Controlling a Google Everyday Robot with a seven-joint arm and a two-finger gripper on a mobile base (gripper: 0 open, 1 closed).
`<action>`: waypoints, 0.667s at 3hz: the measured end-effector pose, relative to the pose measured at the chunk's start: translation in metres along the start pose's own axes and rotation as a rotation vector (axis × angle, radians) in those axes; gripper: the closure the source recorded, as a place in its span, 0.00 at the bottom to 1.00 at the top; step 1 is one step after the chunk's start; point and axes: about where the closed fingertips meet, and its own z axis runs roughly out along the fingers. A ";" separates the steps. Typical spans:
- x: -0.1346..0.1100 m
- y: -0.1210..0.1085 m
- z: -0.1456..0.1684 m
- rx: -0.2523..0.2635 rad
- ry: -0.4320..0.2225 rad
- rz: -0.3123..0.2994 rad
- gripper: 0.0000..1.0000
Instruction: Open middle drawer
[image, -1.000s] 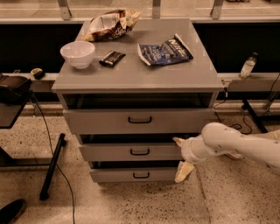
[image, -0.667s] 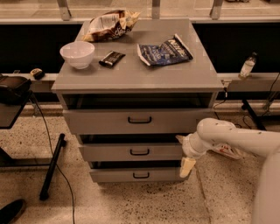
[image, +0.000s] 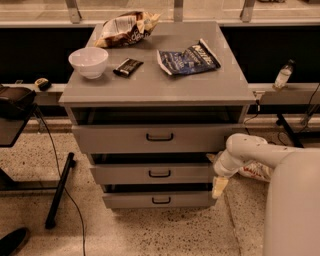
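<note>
The middle drawer (image: 125, 174) is the low grey front with a small black bar handle (image: 159, 173), between the taller top drawer (image: 110, 139) and the bottom drawer (image: 130, 200). A dark gap shows above each front. My gripper (image: 215, 171) is at the right end of the middle drawer's front, well right of the handle. Its cream fingers (image: 218, 186) point left and down, one above and one below the front's right end. They are spread apart and hold nothing. My white arm (image: 260, 155) reaches in from the right.
On the cabinet top (image: 200, 85) lie a white bowl (image: 88, 61), a dark bar (image: 127, 66), a blue bag (image: 189, 56) and a brown chip bag (image: 127, 28). A black stand leg (image: 60, 190) and cable are at the left. A red-white bag (image: 255, 172) lies on the floor at the right.
My gripper has shifted slightly right along the middle drawer's right end, and my arm now fills more of the lower right. The drawers look unchanged.
</note>
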 end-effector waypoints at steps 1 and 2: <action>-0.001 0.011 0.030 -0.066 -0.037 -0.016 0.21; -0.008 0.024 0.034 -0.096 -0.045 -0.030 0.26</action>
